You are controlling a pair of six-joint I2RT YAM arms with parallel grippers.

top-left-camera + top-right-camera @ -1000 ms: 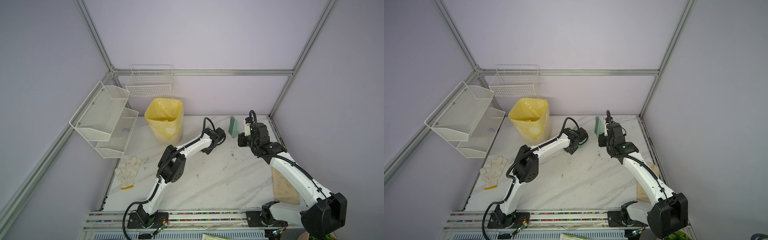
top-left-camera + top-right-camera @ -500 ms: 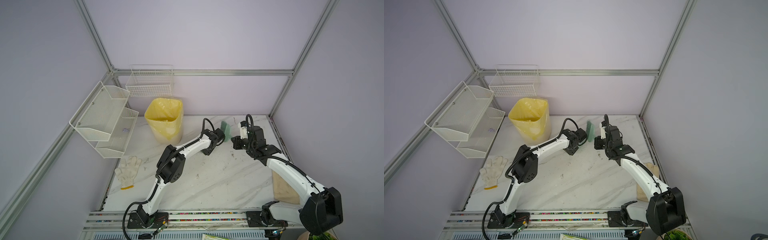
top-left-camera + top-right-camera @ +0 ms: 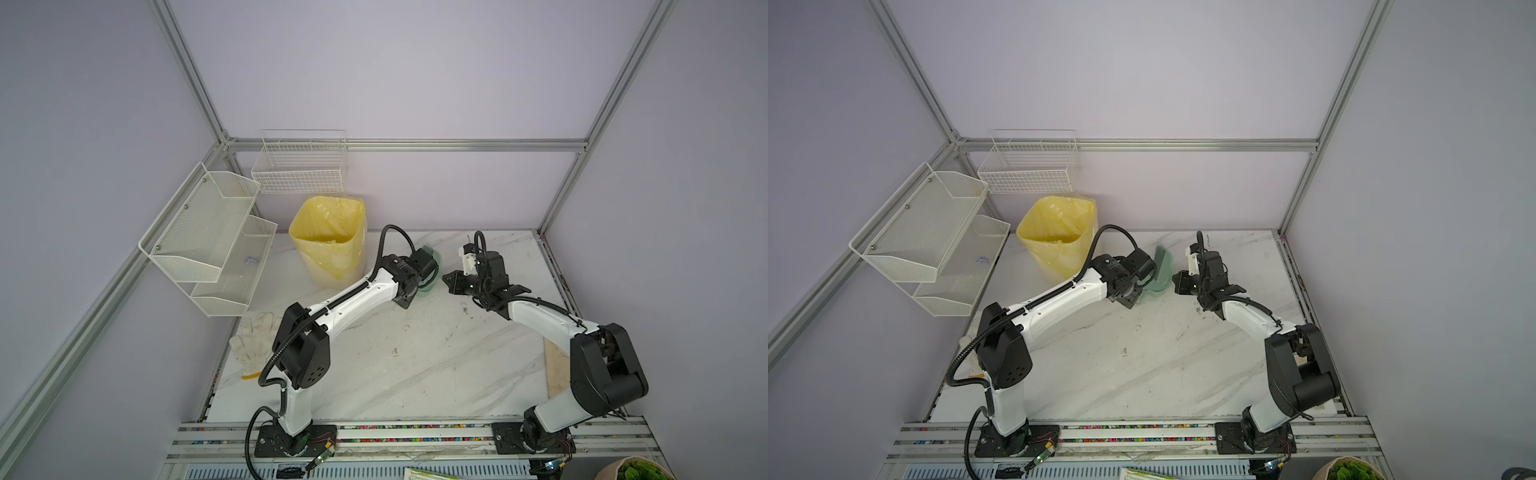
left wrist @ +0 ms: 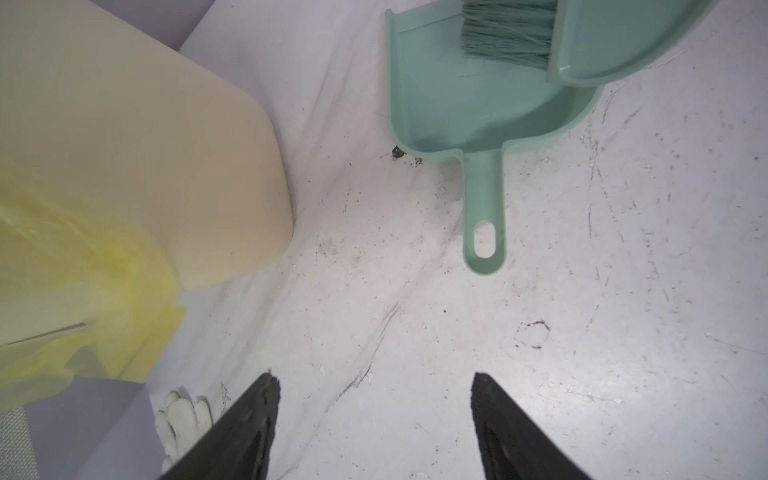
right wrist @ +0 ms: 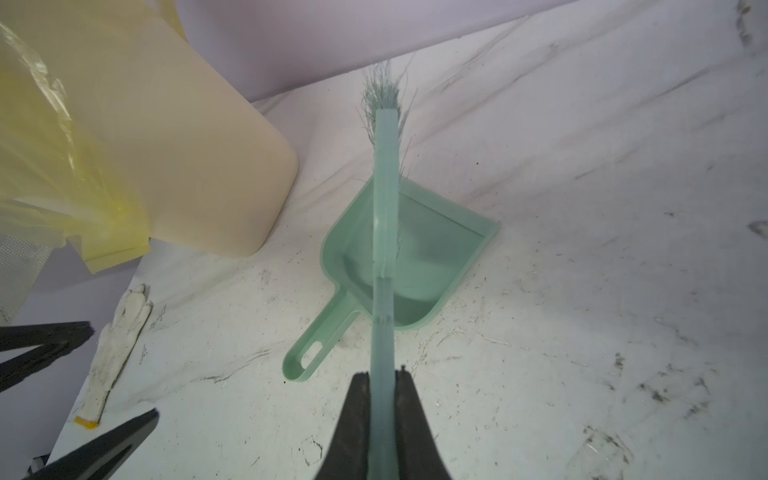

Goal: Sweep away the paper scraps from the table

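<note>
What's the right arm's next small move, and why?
Probably lower the brush into the dustpan and let go. The right gripper is shut on the brush handle, bristles over the pan, which lies empty on the table. The left gripper is open, apart from the pan's handle, and no paper scraps show on the table.

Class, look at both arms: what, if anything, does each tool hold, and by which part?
The right tool grips the brush by its handle end. The left tool is open, holding nothing; the dustpan lies free on the table.
</note>
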